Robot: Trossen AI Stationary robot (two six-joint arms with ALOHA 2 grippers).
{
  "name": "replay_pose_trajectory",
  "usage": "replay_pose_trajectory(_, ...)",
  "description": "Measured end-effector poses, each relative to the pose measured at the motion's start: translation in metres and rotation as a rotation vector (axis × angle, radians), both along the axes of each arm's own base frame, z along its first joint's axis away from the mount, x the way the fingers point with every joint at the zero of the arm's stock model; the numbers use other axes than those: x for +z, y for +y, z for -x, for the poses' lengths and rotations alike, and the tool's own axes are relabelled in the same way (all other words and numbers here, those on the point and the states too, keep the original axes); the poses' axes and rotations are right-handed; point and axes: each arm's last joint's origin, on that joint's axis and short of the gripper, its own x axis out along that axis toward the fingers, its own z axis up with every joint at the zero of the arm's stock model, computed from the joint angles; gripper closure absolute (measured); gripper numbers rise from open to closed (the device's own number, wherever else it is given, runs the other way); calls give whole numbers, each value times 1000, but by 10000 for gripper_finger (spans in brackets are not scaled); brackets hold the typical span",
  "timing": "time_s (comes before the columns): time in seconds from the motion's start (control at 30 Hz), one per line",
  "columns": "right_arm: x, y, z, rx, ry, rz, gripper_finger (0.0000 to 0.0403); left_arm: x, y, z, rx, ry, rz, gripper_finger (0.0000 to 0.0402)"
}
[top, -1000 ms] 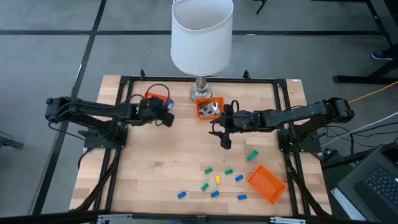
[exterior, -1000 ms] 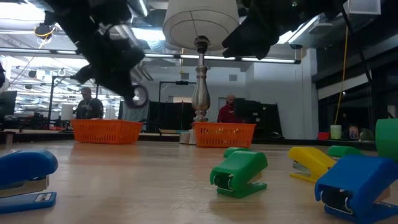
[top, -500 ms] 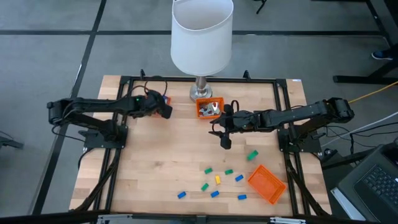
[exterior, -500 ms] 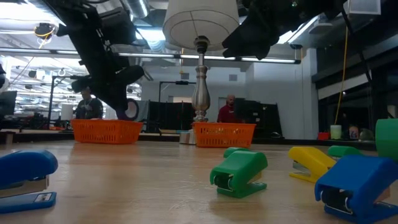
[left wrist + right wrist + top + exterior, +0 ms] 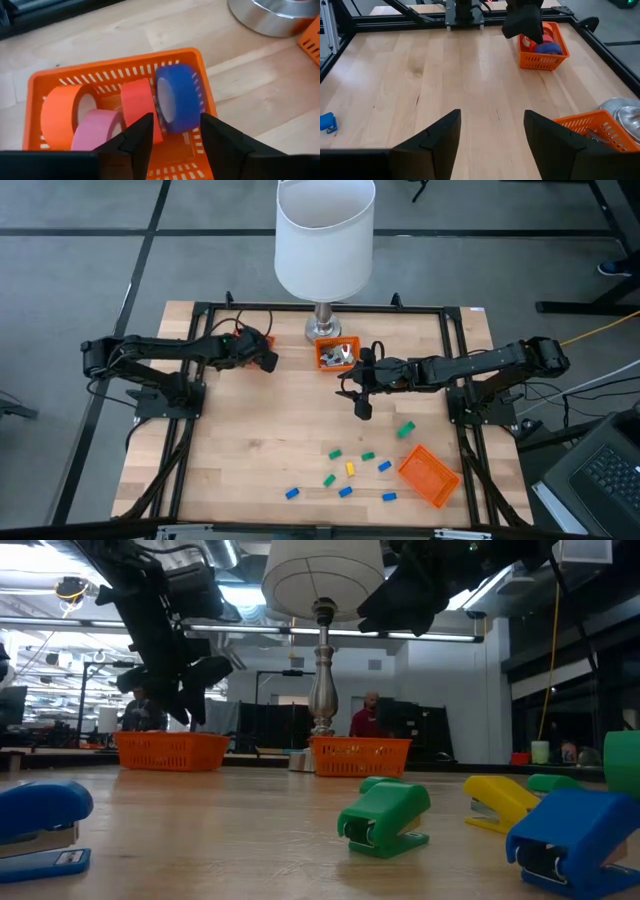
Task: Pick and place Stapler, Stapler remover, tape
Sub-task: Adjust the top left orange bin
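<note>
Left hand over the orange basket beside the lamp base, fingers parted and empty, blue tape roll lying released in the basket beside red, pink and orange rolls, right hand open and empty above the bench near the lamp.

Left gripper fingers parted; right gripper fingers spread, empty.

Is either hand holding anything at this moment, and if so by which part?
Nothing is held. The left hand is open above the basket, with the blue tape lying free inside. The right hand is open and empty.
</note>
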Motion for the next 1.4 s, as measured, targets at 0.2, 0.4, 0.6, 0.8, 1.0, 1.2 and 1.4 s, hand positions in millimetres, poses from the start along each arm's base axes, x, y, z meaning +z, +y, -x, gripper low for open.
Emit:
replay_pose_trajectory(0.2, -2, 0, 1, 0, 19, 2, 183, 10, -5, 2, -71, -11, -42, 226)
replay_pose_trajectory(0.4, -11, 0, 7, 26, 134, 1, 183, 30, -21, -1, -199, -126, -112, 226)
replay_pose_trajectory(0.6, -20, 4, 15, 55, 254, -49, 183, 46, -44, -4, -402, -172, -198, 228)
replay_pose_trajectory(0.8, -29, 12, 25, 116, 391, -80, 183, 41, -64, 5, -632, 1, -199, 229)
replay_pose_trajectory(1.0, -31, 20, 29, 141, 430, -76, 183, 27, -64, 14, -709, 233, -173, 231)
replay_pose_trajectory(1.2, -31, 22, 29, 146, 428, -72, 183, 14, -56, 11, -828, 435, -191, 238)
replay_pose_trajectory(1.4, -31, 22, 29, 147, 427, -68, 182, 1, -45, 7, -887, 571, -177, 239)
